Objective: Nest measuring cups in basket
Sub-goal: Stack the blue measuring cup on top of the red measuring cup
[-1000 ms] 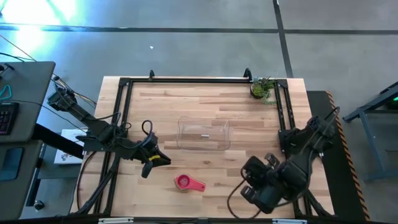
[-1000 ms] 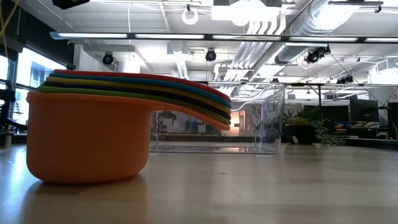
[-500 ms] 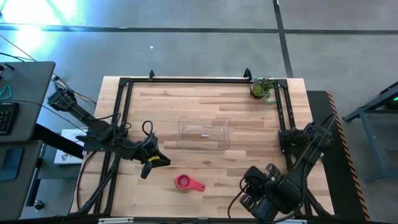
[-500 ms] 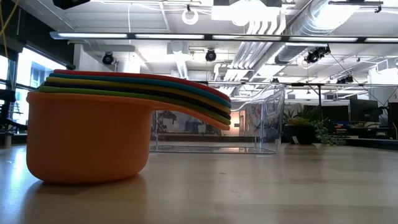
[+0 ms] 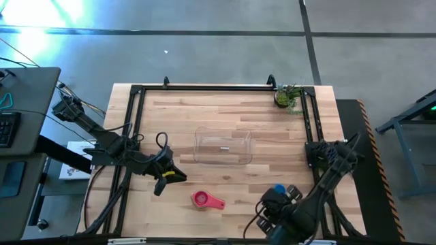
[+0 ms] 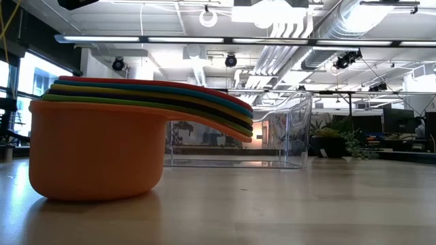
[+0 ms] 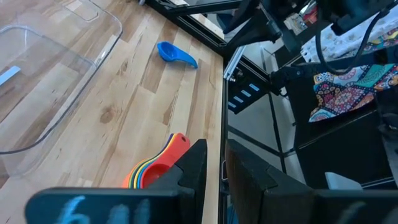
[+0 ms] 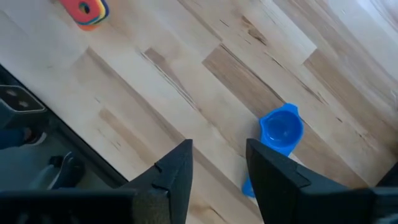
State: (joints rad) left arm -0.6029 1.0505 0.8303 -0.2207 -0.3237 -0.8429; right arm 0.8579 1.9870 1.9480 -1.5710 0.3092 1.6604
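Note:
A stack of nested measuring cups (image 5: 203, 199), magenta on top and orange outermost (image 6: 95, 146), stands on its base on the wood near the table's front edge. One blue cup (image 5: 278, 190) sits open side up to its right. The clear basket (image 5: 223, 146) stands at the table's middle. My right gripper (image 8: 219, 180) hangs open above the table just beside the blue cup (image 8: 281, 129), fingers pointing steeply down, touching nothing. My left gripper (image 7: 216, 171) waits at the left, left of the stack (image 7: 155, 169), with a narrow gap between its fingers and nothing in it.
A small potted plant (image 5: 287, 96) stands at the far right corner. Black frame rails (image 5: 310, 129) run along the table's left, far and right sides. The stack stands between the basket and the front edge.
My right arm has moved toward the table's near edge and come down. The blue cup, hidden under the arm before, now shows on the wood just beyond it. The stack, the basket and my left arm have kept still.

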